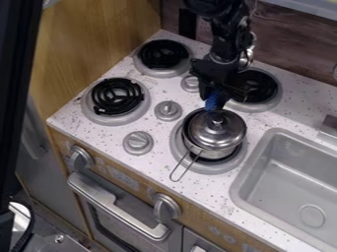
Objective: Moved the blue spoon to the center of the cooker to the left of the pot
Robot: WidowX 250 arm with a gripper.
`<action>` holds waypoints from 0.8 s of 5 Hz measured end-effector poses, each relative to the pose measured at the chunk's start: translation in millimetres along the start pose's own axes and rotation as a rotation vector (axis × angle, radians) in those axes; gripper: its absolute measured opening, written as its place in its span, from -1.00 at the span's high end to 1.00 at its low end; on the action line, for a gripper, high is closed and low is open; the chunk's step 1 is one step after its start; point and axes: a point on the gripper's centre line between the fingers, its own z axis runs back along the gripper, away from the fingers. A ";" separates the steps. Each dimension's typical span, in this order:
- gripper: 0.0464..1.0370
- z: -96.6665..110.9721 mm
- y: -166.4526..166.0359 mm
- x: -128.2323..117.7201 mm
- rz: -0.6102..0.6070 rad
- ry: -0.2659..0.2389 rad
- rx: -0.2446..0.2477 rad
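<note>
Over the far edge of the lidded metal pot [215,132], I have the tool [215,100] pointing down, grasping the blue spoon [211,102]; just a short stretch of blue shows between its fingers. I can't tell whether the spoon touches the pot. The pot sits on the near right burner [176,153], wire handle [186,165] toward me, with the grey sink [241,189] to its right on the worktop [160,168].

Dark wood-grain wall [289,55] at the back — lighter wooden panel [99,42] over on the left — and a pale speckled counter [217,193] between, grey sink [283,183] set in, grey oven door [109,220] below the front edge.
</note>
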 end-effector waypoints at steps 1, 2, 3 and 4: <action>0.26 4.7 9.1 12.0 0.019 -0.025 0.011; 0.26 -0.6 26.5 23.2 0.062 -0.044 0.024; 0.26 -8.4 39.4 28.8 0.085 -0.029 0.030; 0.26 -25.0 51.1 16.5 0.095 0.045 0.038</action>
